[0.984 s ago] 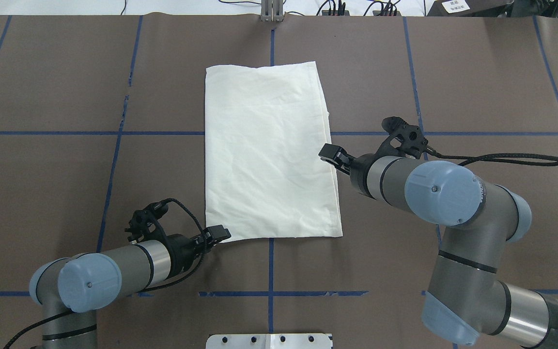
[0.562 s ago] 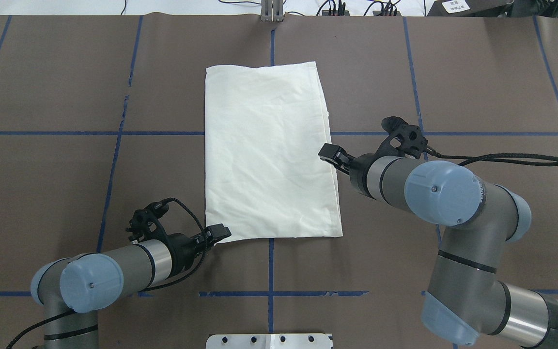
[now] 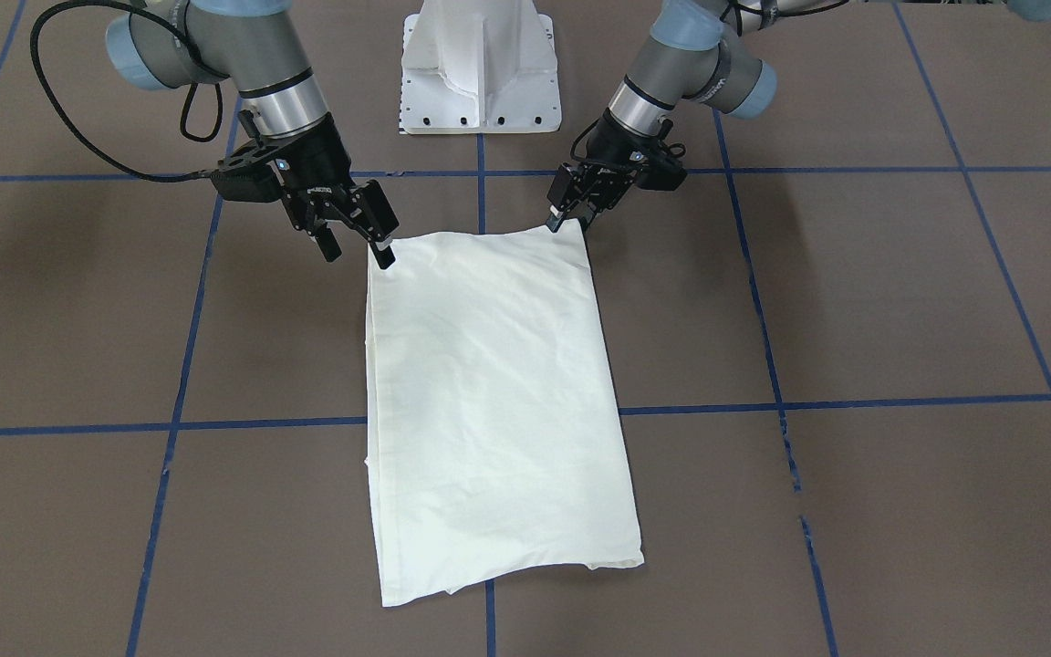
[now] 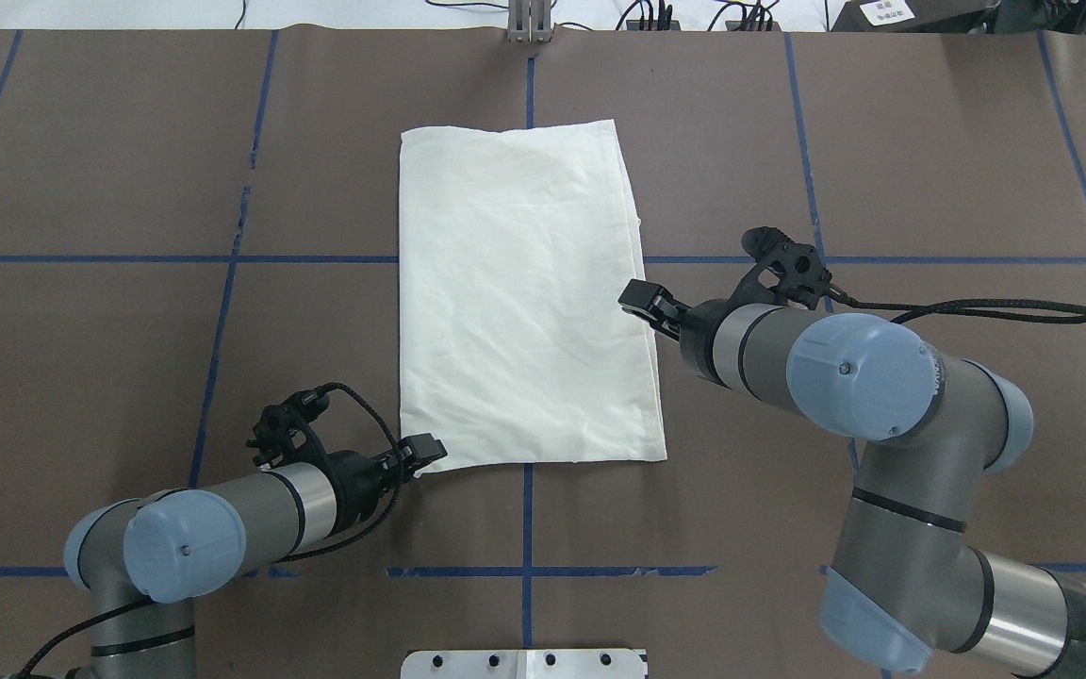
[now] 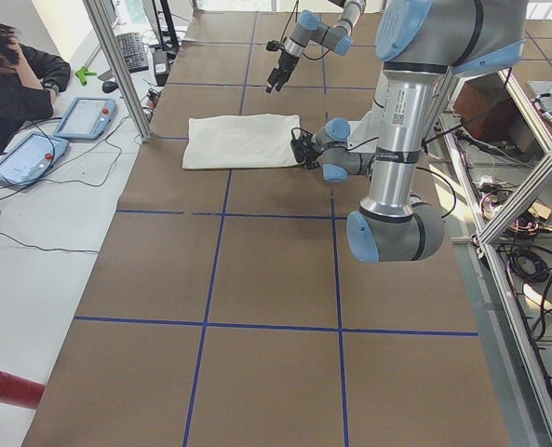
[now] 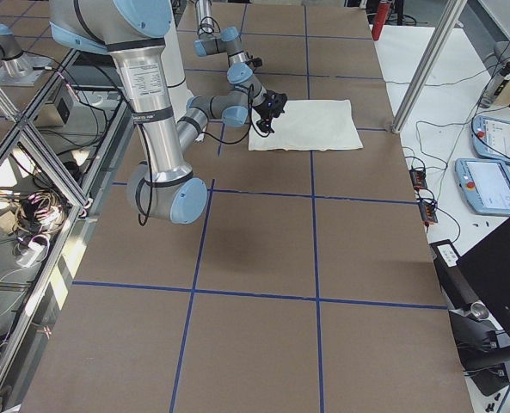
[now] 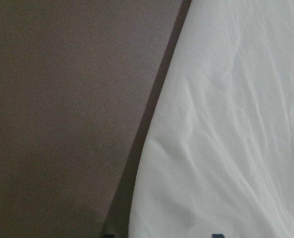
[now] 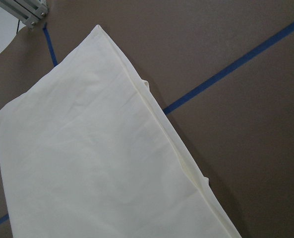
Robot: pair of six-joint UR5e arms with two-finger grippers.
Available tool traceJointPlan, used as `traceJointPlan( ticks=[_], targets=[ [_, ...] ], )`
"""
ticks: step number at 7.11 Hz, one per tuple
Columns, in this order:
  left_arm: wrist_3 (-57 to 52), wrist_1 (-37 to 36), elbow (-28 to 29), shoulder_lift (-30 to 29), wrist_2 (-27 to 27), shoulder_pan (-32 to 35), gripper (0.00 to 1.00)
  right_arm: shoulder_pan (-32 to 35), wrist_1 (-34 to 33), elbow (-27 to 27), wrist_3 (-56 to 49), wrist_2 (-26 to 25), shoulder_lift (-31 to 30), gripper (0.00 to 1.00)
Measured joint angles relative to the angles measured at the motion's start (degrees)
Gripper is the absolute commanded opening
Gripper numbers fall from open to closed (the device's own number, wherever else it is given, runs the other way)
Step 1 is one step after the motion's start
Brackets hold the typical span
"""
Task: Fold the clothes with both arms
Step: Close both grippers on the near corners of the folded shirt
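I count one shirt point(image 4: 524, 292), folded to a plain cream rectangle and lying flat at the middle of the table point(image 4: 81, 141). Two grippers attend it. The left gripper point(image 4: 425, 453) sits at the shirt's robot-side left corner; I cannot tell whether it pinches. The right gripper point(image 3: 359, 248) stands with fingers apart at the shirt's right edge.

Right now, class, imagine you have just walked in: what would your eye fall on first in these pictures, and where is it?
A pale cream shirt, folded into a long plain rectangle, lies in the middle of the brown, blue-taped table. The left gripper is at the shirt's corner nearest the robot on its left, while the right gripper hangs open by the shirt's right edge.
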State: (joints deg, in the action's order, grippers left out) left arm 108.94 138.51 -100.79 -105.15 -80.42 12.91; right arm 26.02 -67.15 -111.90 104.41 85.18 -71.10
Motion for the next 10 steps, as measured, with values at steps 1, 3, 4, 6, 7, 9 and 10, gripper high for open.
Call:
traceJointPlan(
  ticks=[1,3,4,6,7,9,10],
  targets=[
    [0.08,0.0,0.23,-0.2,0.0,0.03,0.63,0.0,0.0,0.0,0.0,0.02,0.01,1.0],
    [0.04,0.0,0.46,-0.51,0.06,0.23,0.63,-0.04,0.0,0.01,0.04,-0.09,0.1,1.0],
    [-0.1,-0.01,0.51,-0.54,0.06,0.33,0.6,-0.06,0.0,0.01,0.04,-0.15,0.12,1.0],
    [-0.26,-0.07,0.77,-0.58,0.05,0.45,0.53,-0.08,0.0,0.01,0.03,-0.19,0.1,1.0],
    [-0.31,-0.08,0.88,-0.6,0.03,0.49,0.43,-0.06,0.0,0.01,0.01,-0.19,0.09,1.0],
    [-0.35,-0.03,0.93,-0.65,0.0,0.53,0.07,-0.08,-0.01,0.09,0.0,-0.35,0.03,1.0],
    [-0.44,-0.01,0.94,-0.66,-0.02,0.53,0.0,-0.12,-0.11,0.19,0.02,-0.47,-0.01,0.97]
  ],
)
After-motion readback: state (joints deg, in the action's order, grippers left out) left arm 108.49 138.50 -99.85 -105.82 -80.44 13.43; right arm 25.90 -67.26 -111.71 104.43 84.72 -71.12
